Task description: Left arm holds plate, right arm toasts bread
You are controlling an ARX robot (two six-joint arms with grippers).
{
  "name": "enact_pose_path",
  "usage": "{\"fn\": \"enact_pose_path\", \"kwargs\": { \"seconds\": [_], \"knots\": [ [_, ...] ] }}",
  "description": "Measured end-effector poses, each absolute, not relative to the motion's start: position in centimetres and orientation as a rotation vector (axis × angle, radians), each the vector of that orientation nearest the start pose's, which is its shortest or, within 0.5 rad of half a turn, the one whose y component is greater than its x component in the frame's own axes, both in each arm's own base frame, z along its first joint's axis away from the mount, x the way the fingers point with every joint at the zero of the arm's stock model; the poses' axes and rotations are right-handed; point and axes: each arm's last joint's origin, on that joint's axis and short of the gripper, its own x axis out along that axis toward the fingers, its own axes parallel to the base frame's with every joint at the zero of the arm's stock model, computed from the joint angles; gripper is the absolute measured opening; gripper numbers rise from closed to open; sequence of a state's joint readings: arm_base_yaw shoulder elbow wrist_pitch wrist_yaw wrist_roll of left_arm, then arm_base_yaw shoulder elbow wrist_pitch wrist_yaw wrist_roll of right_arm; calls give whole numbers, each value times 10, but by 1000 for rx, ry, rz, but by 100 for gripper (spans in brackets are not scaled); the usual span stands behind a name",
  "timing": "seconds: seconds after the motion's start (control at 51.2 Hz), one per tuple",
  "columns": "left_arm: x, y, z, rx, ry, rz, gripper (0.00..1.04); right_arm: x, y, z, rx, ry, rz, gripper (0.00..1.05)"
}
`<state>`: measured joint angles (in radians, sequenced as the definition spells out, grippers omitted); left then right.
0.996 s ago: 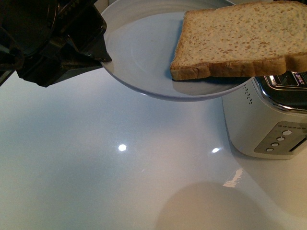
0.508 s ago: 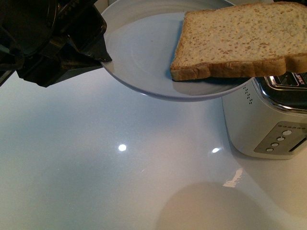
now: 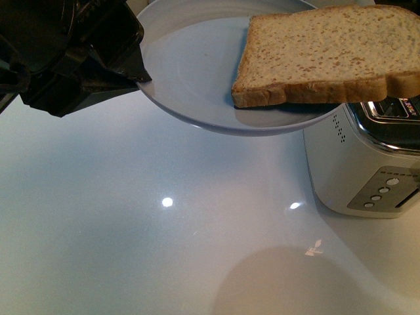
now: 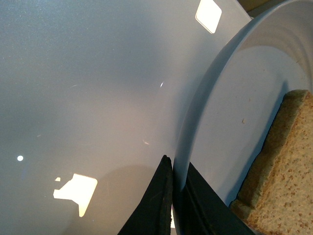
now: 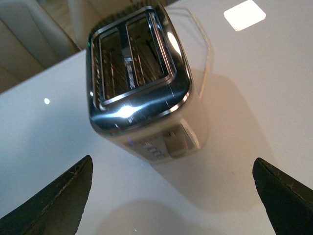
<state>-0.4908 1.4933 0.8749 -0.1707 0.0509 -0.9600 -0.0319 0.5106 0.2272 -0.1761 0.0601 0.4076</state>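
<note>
My left gripper (image 3: pixel 134 72) is shut on the rim of the pale blue-grey plate (image 3: pixel 184 72) and holds it in the air above the white table. In the left wrist view its jaws (image 4: pixel 175 196) pinch the plate's rim (image 4: pixel 205 107). A slice of tan wholegrain bread (image 3: pixel 321 56) lies on the plate's right side, overhanging the rim above the toaster; it also shows in the left wrist view (image 4: pixel 283 171). My right gripper (image 5: pixel 171 196) is open and empty, hovering above the table beside the toaster (image 5: pixel 142 83).
The white and chrome toaster (image 3: pixel 367 164) stands at the right on the glossy white table (image 3: pixel 164 249), two empty slots facing up, buttons on its front panel. Beige chairs show beyond the table's far edge in the right wrist view (image 5: pixel 29 44).
The plate with the bread has stayed almost still in my left gripper. The toaster has not moved.
</note>
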Motion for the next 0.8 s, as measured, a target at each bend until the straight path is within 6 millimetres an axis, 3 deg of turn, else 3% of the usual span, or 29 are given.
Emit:
{"fn": "enact_pose_path", "kwargs": {
  "seconds": [0.215,0.391,0.586,0.801],
  "knots": [
    [266,-144,205,-715,949,-99,3,170,6,205,535,361,-137,96],
    [266,-144,205,-714,949,-100,3,216,51,211,620,373,-11,96],
    [266,-144,205,-714,949,-100,3,232,78,197,653,439,14,96],
    [266,-144,205,-714,949,-100,3,239,90,189,702,458,31,96]
  ]
}}
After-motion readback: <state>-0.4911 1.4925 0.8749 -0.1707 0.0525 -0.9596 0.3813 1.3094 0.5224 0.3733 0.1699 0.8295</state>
